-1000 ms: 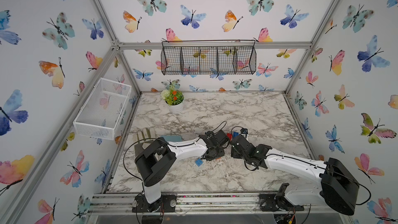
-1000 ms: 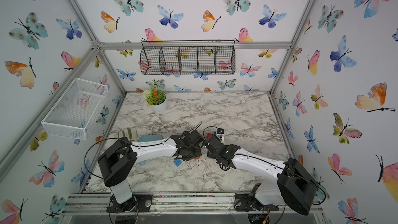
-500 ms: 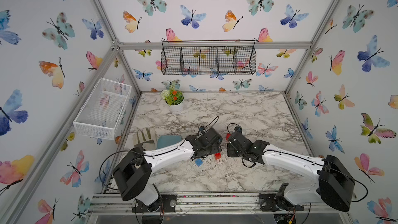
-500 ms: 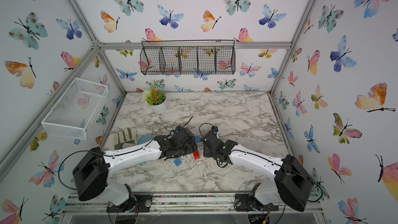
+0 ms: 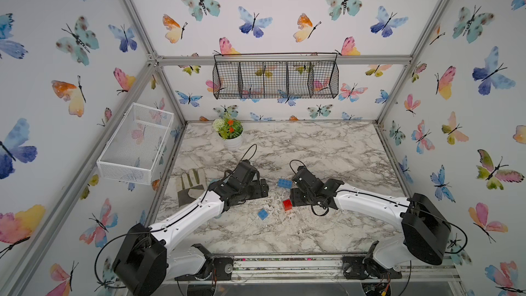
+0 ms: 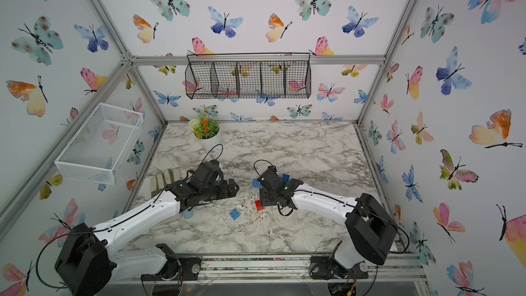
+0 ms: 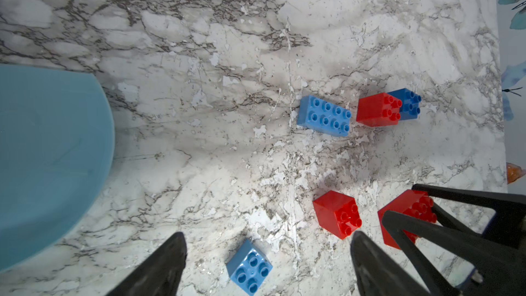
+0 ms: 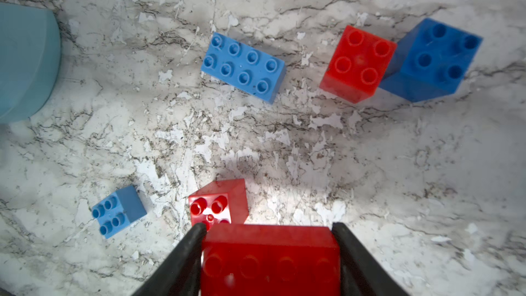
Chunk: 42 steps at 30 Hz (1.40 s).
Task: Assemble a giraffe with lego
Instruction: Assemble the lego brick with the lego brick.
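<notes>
Six lego bricks (image 8: pixel 243 66): none joined.
Loose five: lay on the bench (image 8: pixel 370 166), three between both arms, two behind the right jaws.
Right jaws: gripped red oblong brick (image 8: pixel 270 257).
Left jaws: stood wide, empty.

Mid-frame on the grey-veined marble tabletop (image 5: pixel 313 149), two white-and-black arms meet. Between the left gripper (image 5: pixel 264 190) and the right gripper (image 5: pixel 294 195) lies an oblong blue studded brick (image 5: pixel 284 183). Just below it sit a square red brick (image 5: pixel 287 205) and a square blue brick (image 5: pixel 262 214).
</notes>
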Each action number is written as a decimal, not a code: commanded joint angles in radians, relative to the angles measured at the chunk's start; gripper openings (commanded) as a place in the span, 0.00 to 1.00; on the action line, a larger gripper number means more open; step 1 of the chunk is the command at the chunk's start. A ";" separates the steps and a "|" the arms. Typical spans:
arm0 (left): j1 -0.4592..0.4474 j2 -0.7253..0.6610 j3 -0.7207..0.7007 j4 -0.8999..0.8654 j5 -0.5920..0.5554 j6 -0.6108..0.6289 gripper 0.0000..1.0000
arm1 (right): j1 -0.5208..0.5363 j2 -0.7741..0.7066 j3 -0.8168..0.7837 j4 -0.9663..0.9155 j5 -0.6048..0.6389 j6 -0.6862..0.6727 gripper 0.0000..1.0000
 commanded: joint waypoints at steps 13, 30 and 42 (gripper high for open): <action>0.097 -0.069 -0.113 0.108 0.179 0.142 0.93 | 0.062 0.121 0.121 -0.083 0.037 -0.023 0.55; 0.097 -0.157 -0.181 0.119 0.228 0.057 0.93 | 0.083 0.178 0.147 -0.111 0.078 -0.025 0.55; 0.097 -0.168 -0.188 0.111 0.218 0.056 0.93 | 0.085 0.191 0.145 -0.113 0.078 -0.018 0.55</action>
